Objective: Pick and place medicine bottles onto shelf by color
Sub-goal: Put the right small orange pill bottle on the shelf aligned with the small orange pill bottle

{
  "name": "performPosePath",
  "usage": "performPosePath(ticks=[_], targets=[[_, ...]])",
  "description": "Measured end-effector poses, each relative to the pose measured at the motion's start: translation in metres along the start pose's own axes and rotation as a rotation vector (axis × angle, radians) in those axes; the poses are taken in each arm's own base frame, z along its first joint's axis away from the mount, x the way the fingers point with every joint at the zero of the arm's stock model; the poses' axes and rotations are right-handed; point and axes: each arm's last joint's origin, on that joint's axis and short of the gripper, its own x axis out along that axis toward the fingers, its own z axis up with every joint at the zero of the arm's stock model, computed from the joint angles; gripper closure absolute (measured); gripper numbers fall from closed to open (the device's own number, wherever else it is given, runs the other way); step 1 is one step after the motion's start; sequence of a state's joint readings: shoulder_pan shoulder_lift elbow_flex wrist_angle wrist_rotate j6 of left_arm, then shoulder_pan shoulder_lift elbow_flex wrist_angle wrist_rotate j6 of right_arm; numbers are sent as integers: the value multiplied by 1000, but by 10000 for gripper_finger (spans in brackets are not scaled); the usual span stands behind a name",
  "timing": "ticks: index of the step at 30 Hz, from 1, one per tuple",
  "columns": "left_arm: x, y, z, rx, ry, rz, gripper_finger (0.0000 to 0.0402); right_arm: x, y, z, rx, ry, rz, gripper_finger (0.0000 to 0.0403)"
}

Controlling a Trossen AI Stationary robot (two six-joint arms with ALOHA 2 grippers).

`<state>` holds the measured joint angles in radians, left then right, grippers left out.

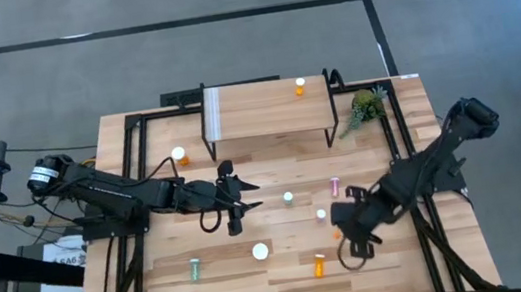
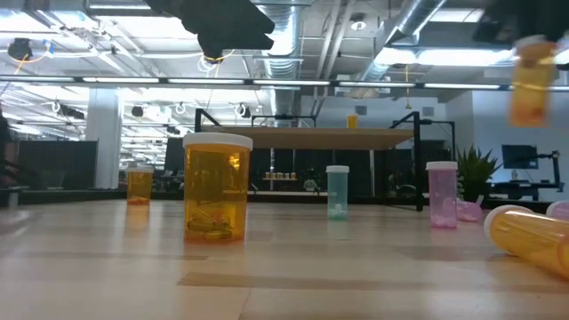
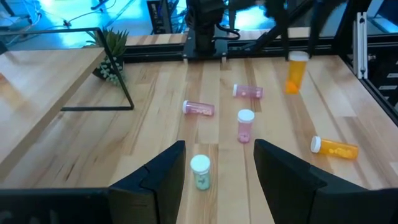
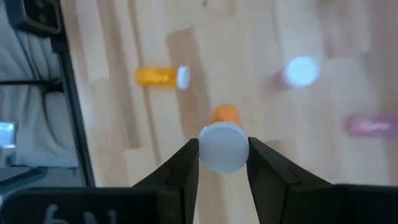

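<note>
My right claw (image 4: 224, 163) is closed on the white cap of a small orange bottle (image 4: 225, 115). The bottle hangs under the fingers, clear of the bench (image 1: 287, 274). The grip is on the cap only, so I judge it best to carry slowly, keep the bottle plumb, and rise well above shelf height before crossing.

Below and just beside the claw: one orange bottle lying on its side (image 4: 159, 76), one capped bottle upright (image 4: 301, 71), and one pink bottle lying flat (image 4: 370, 125). These I must clear on the lift.

Ahead of the claw, well apart, is the shelf (image 1: 266, 110), with one orange bottle (image 1: 300, 86) already standing on it. I judge that the held bottle belongs beside that one. A plant (image 1: 366, 106) sits by the shelf's nearer leg, close to my likely path, so I should approach from above.

My left claw (image 3: 219, 171) hovers half open and holds nothing, with a green bottle (image 3: 200, 172) between and just ahead of its fingers. A large orange bottle (image 2: 216, 187) stands and another green one (image 1: 196, 268) lies flat farther off on its side of the bench.
</note>
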<state>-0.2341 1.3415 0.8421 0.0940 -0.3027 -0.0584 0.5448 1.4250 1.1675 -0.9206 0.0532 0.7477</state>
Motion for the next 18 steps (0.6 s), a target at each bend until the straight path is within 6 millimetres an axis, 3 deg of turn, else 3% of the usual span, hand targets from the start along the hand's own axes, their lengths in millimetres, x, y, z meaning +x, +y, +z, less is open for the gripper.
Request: performPosePath(ticks=[12, 18], targets=[[0, 0, -2, 11, 17, 1, 221, -30, -55, 27, 7, -60, -38, 269], [0, 0, -2, 13, 21, 1, 221, -54, -73, 46, -14, -110, -63, 269]])
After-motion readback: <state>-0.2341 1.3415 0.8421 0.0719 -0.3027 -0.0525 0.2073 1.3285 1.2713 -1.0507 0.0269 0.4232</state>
